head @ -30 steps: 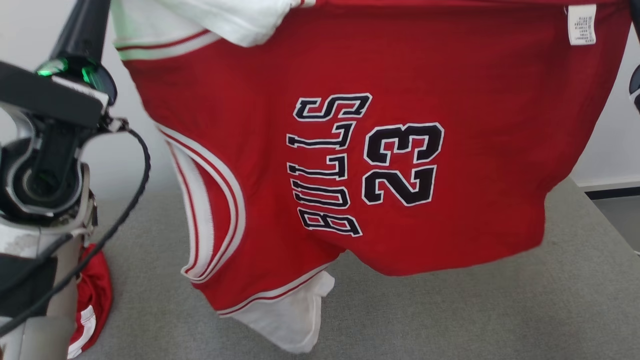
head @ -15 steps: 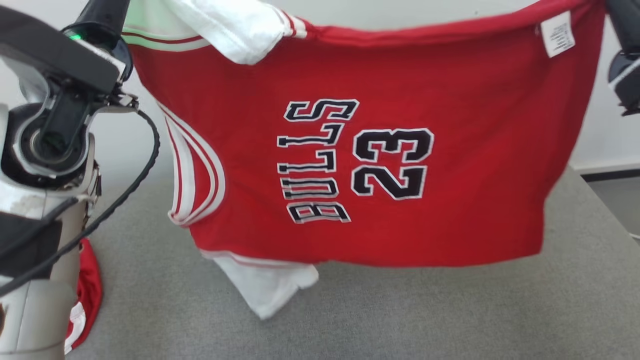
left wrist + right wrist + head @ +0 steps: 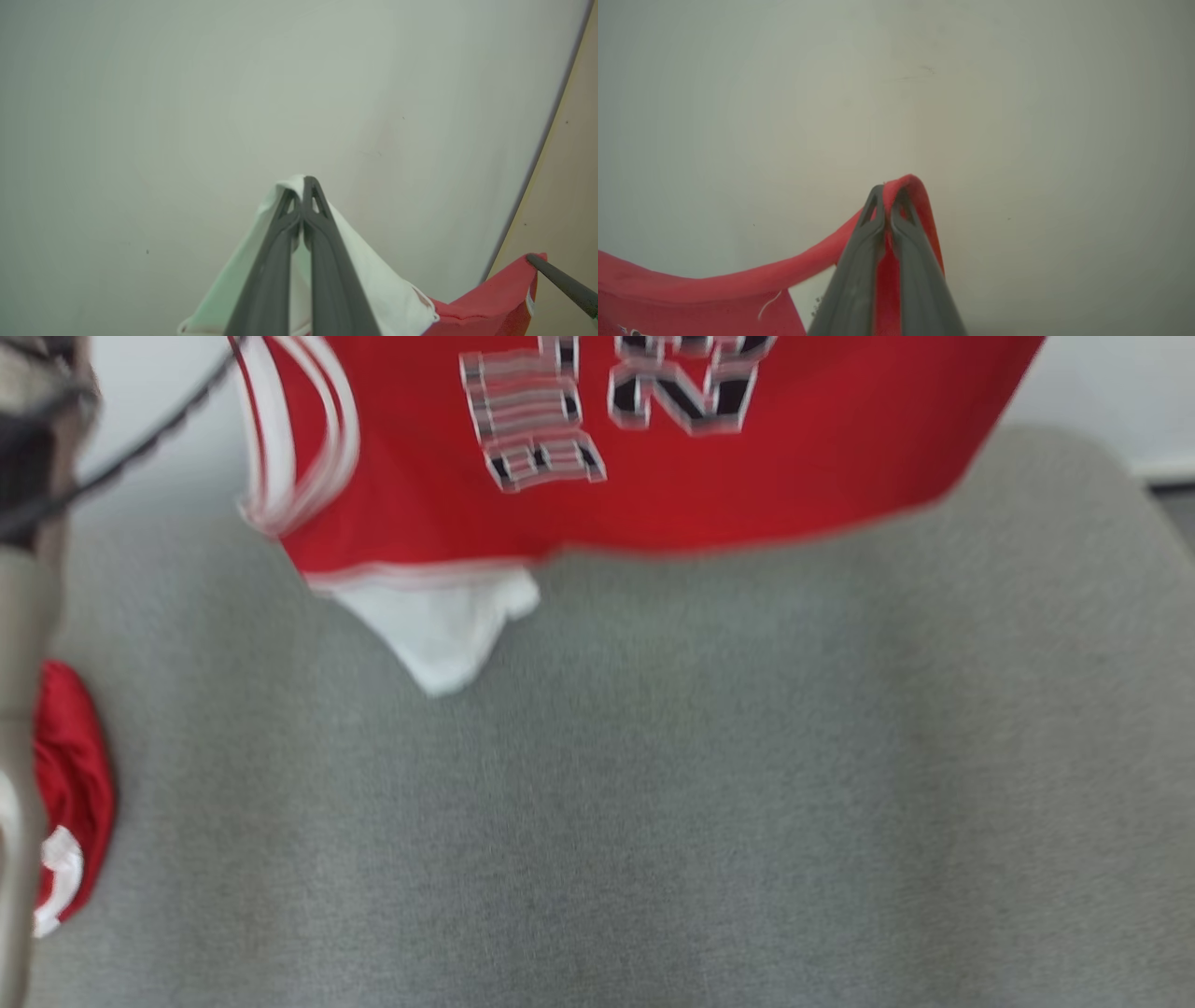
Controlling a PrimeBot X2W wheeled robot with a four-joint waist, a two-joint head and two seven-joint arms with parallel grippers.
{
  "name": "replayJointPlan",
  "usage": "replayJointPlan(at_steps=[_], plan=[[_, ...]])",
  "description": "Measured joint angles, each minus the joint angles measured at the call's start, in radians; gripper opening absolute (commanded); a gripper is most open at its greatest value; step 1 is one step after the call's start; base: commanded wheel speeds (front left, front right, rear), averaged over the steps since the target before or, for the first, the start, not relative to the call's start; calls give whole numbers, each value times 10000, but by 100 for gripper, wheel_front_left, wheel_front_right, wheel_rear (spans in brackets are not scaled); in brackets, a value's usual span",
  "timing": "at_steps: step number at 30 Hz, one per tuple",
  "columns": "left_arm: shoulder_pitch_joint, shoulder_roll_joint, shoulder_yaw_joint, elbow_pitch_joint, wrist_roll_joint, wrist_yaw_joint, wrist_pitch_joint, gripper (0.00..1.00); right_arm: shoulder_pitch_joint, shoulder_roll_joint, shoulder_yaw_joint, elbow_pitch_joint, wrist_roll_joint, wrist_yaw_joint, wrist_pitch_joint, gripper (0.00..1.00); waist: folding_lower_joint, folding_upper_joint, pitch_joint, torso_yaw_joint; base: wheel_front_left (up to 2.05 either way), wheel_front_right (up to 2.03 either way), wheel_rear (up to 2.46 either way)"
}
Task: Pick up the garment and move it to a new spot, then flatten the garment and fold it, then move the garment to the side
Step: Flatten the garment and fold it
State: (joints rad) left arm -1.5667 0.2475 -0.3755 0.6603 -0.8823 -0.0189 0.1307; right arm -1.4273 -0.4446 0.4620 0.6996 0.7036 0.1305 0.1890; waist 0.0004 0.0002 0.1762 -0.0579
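Red jersey (image 3: 794,495) seems light, soft & floppy; left gripper (image 3: 303,186) & right gripper (image 3: 886,196) each pinch its upper edge, good hold pts

The garment (image 3: 747,495) is blurred, its lettering (image 3: 532,429) only partly readable, its top cut off; beneath the left gripper (image 3: 303,179) it runs past the picture's edge.

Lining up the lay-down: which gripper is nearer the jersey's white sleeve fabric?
Left. The left gripper is shut on the white sleeve fabric itself; the right gripper is shut on the red edge at the other end of the jersey.
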Motion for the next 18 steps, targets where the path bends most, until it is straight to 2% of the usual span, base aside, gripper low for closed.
replayJointPlan(at_steps=[5,7,11,18], plan=[[-2139,-94,-278,1569,1290,-621,-3001,0,-1941,489,40,1503,-1160,2,-2667,0,2,1,1261,-8,0,0,0],[-2826,-238,-320,1837,1436,-886,-3672,0,-2603,545,-73,2117,-1503,0,-3670,0,0,0,1749,-19,0,0,0],[-3349,-458,-426,1845,1574,-1103,-3904,0,-3241,635,-35,2888,-1881,0,-4364,0,0,1,2682,-2,0,0,0],[-2727,-364,-617,426,612,-1114,-3927,0,-3284,610,-42,2932,-1916,0,-4504,0,-1,1,4222,159,0,0,0]])
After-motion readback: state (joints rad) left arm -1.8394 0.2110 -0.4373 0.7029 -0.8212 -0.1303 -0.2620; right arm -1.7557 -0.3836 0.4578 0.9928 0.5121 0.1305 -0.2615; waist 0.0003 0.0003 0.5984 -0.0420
